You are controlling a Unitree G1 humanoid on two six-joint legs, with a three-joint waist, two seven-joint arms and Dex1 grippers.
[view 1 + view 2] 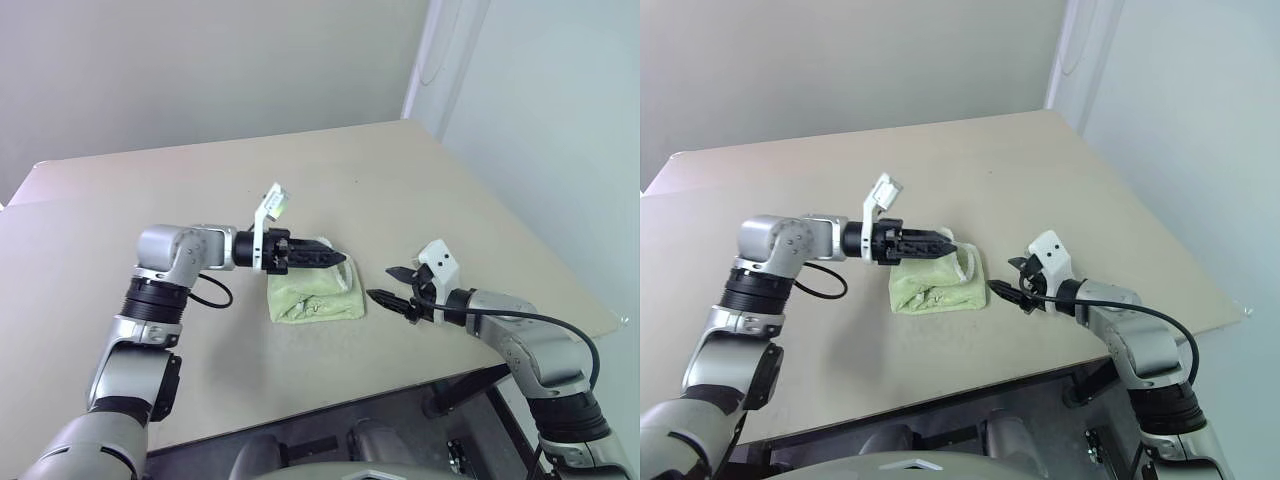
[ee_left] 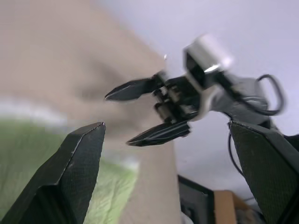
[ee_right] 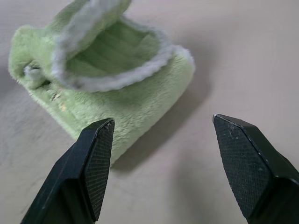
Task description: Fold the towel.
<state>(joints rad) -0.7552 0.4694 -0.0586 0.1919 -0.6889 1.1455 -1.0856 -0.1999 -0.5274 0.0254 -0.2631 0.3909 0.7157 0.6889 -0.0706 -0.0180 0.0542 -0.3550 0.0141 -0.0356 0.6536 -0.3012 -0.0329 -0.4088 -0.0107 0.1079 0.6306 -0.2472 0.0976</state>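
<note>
Towel (image 1: 315, 297) beneath left gripper (image 1: 335, 257)

Towel (image 3: 135, 100): fluffy green terry cloth w/ white fuzzy edging. Desk (image 1: 420, 190): smooth matt beige. Right pincer (image 3: 163, 165) fingers (image 3: 96, 158): black, fine-textured matt pads.

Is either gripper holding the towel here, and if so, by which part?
Nothing is held. The left gripper is open above the folded towel; the right gripper is open beside it, apart from it.
</note>
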